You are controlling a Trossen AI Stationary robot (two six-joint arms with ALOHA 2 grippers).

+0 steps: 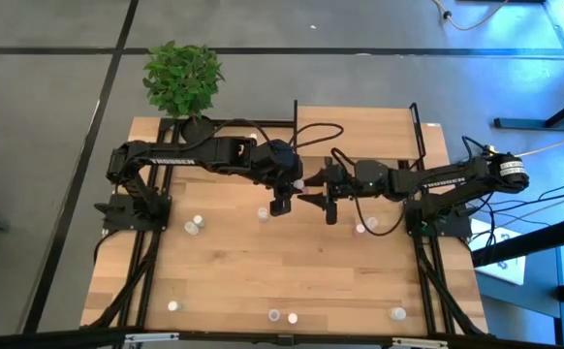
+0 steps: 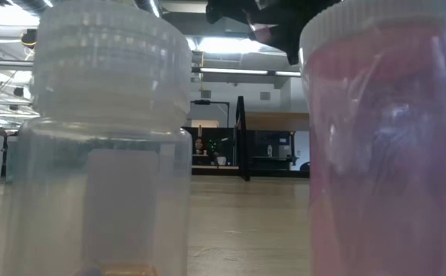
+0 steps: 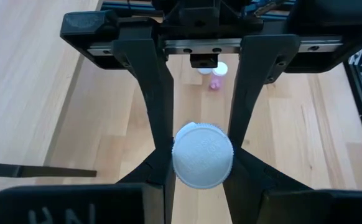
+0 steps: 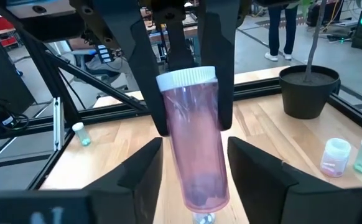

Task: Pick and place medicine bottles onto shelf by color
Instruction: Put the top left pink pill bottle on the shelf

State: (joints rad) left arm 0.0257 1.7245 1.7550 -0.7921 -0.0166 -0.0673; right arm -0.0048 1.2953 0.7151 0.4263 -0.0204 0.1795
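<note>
A pink translucent medicine bottle (image 4: 193, 155) with a white cap (image 3: 203, 155) hangs over the table's middle (image 1: 299, 182). My left gripper (image 3: 203, 167) is shut on its upper end. My right gripper (image 4: 193, 158) faces it from the table's right (image 1: 313, 191) and is open. Its fingers stand on either side of the bottle's lower body, very close; whether they touch it, I cannot tell. The shelf (image 1: 360, 131) stands at the table's far edge. Several more bottles stand on their bases on the tabletop, such as one (image 1: 196, 223) and another (image 1: 367, 225). My left gripper pinches the bottle's top between its two fingers (image 4: 221, 93), at the cap's sides (image 3: 176, 163) and just below the cap. The fingers slant down from the table's left. The bottle is lifted clear, cap up and slightly tilted, its body hanging below the fingers.
A potted plant (image 1: 180, 78) stands at the far left corner. Loose bottles stand along the near edge (image 1: 282, 316), two of them right before the low camera (image 2: 104, 138) (image 2: 384, 138). Black frame rails (image 1: 151, 252) run along both table sides. People stand beyond the table (image 4: 287, 25).
</note>
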